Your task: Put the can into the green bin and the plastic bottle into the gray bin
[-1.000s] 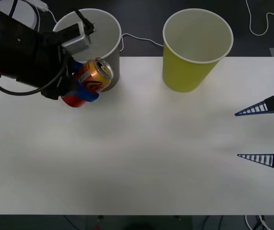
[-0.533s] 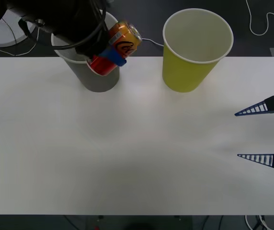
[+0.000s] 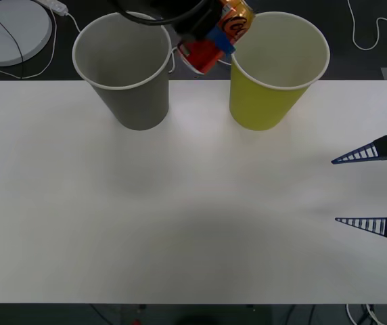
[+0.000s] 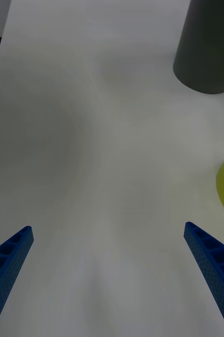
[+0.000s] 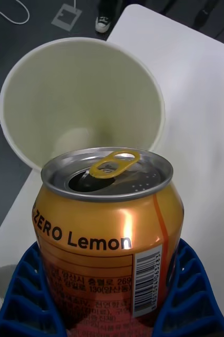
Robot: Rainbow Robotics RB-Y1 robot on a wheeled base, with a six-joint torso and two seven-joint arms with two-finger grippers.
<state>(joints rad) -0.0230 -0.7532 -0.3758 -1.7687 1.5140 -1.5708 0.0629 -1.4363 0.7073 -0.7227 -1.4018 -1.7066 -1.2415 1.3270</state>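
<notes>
can (image 3: 217,35) in left gripper (image 3: 210,40) fingers, beside green bin (image 3: 278,71) rim

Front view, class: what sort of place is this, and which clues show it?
Probably a robotics lab. A bare white table carries two paper cups as sorting bins, the gray bin and the green bin; loose cables trail on the dark floor, and the left gripper carries the can.

We are seeing the can (image 3: 219,35) partly hidden by the left gripper's fingers (image 3: 215,35), its top reaching the front view's far edge. The right gripper (image 3: 364,190) is running off the right edge.
</notes>
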